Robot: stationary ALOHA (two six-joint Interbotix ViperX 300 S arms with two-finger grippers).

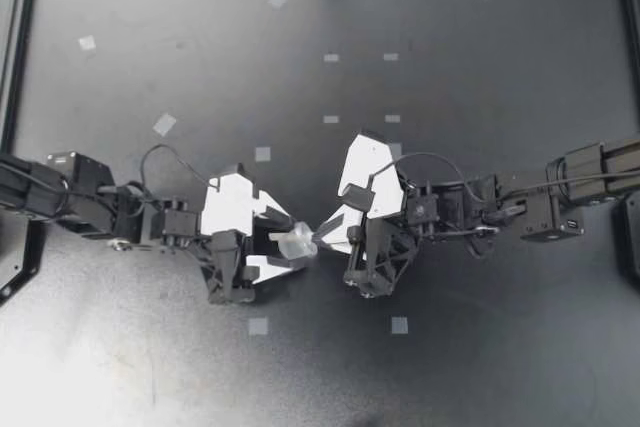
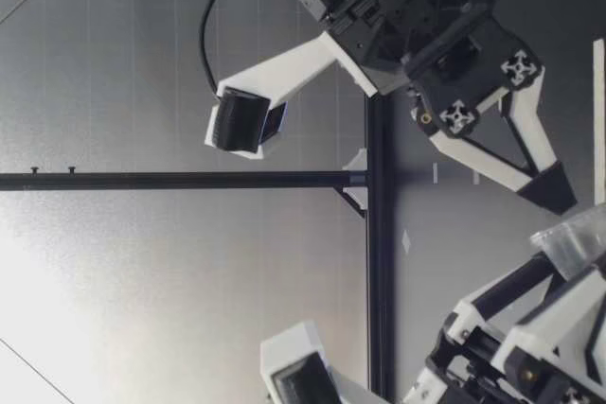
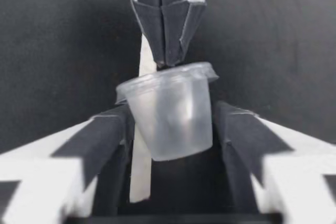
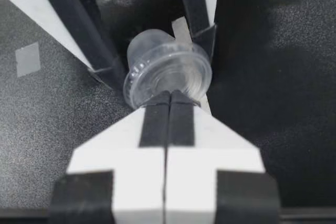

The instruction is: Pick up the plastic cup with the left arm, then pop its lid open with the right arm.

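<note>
**Fingers close on a clear lidded cup (image 1: pixel 297 244) from two sides**

Left of centre in the lower half of the top view, my left gripper (image 1: pixel 290 243) is closing its two fingers on the small translucent cup, one pad on each side of its wall. The cup lies on its side between those fingers. Its base is toward the left wrist and its lid (image 1: pixel 307 243) faces my right gripper (image 1: pixel 322 236), which comes in from the right of the frame. The right gripper's fingers are pressed together with no gap, and their joined tips touch the rim of the lid. Whether they pinch that rim cannot be told.

The left wrist view shows the cup (image 3: pixel 170 114) between the dark pads (image 3: pixel 113 132), with the right gripper (image 3: pixel 165 61) ahead of it, tips on the lid's edge. From the right wrist, the round lid (image 4: pixel 168 77) sits just ahead of the closed fingers (image 4: pixel 155 124), flanked by the left gripper's two fingers. In the low view the right gripper (image 2: pixel 552 194) points down, and the cup (image 2: pixel 576 241) is just beside its tips.

The dark table (image 1: pixel 480 67) carries small grey tape squares (image 1: pixel 258 326), two of them near the bottom of the top view, below the grippers.
</note>
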